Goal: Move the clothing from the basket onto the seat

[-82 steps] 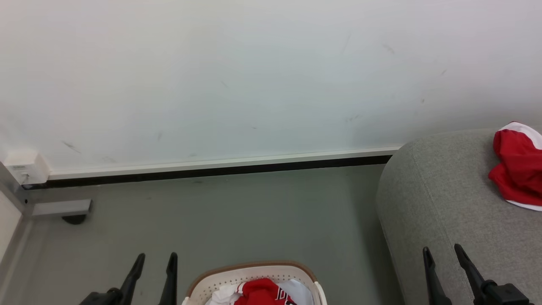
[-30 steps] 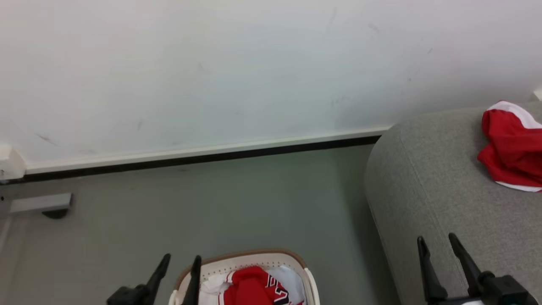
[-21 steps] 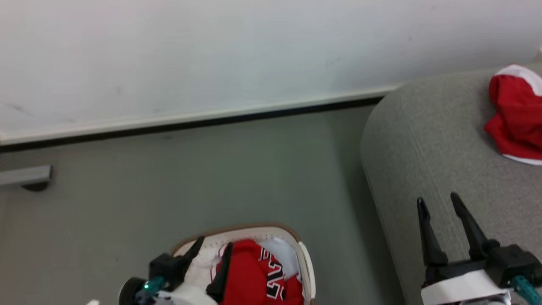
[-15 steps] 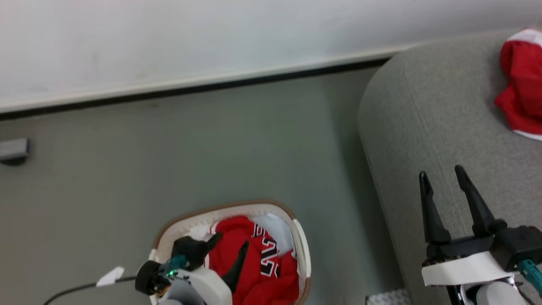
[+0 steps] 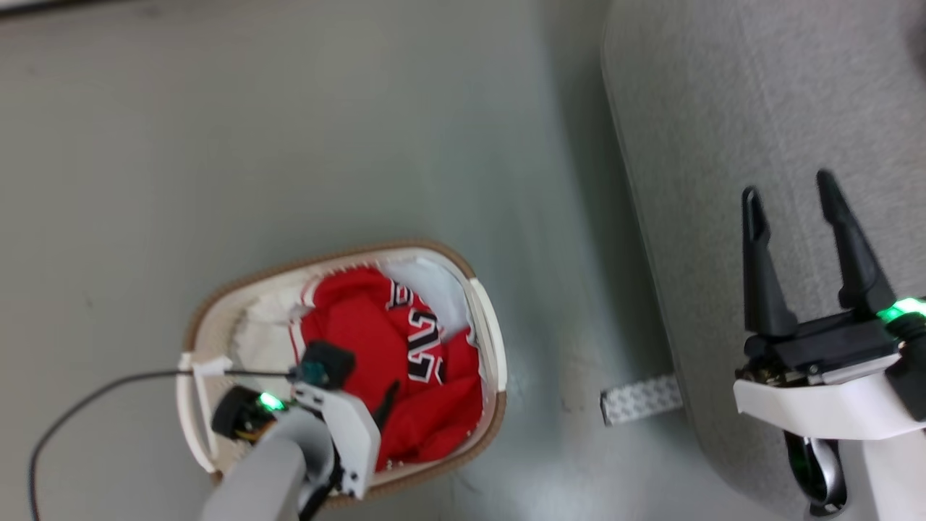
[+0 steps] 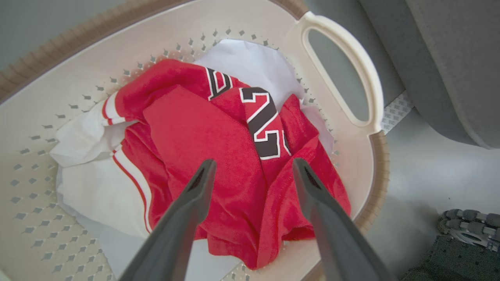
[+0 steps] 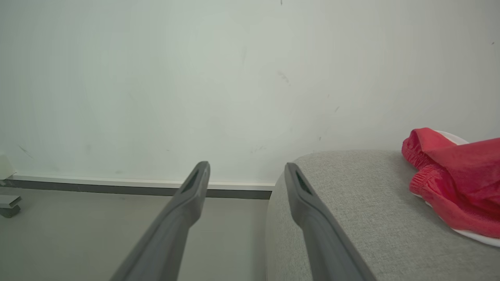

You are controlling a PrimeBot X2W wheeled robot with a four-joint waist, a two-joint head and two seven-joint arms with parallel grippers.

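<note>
Lying w/ its long axis roughly across the head view, the basket [image 5: 493, 340] sits on the floor [image 5: 289, 130] near the seat [image 5: 723, 108], on its left. One handle end faces the seat, the other faces left. Inside is the clothing [image 5: 362, 325]: a bunched red jersey w/ black-&-white numerals facing up, the heap stretched approx from far rim to near rim, i.e. across the basket's short way. White cloth [image 6: 90, 187] lies under & around it, showing along the left wall & at the far right. A second red piece [image 7: 449, 175] w/ white trim lies crumpled on the seat top, well apart from the basket. Left arm: forearm rises from the bottom edge of the head view, wrist bent so the left gripper [image 6: 252, 166] points down into the basket, fingers spread wide over the red jersey & gripping nothing; can't tell if the tips touch the fabric. A dark cable [image 5: 87, 391] runs in from the left to that wrist, crossing the basket's left end. Right arm: right gripper [image 5: 788, 184] is held above the seat's left edge, fingers pointing fwd toward the wall [image 7: 195, 78], also spread wide & empty, well apart from the red piece. A pale textured strip [image 5: 640, 398] lies on the floor at the foot of the seat.
</note>
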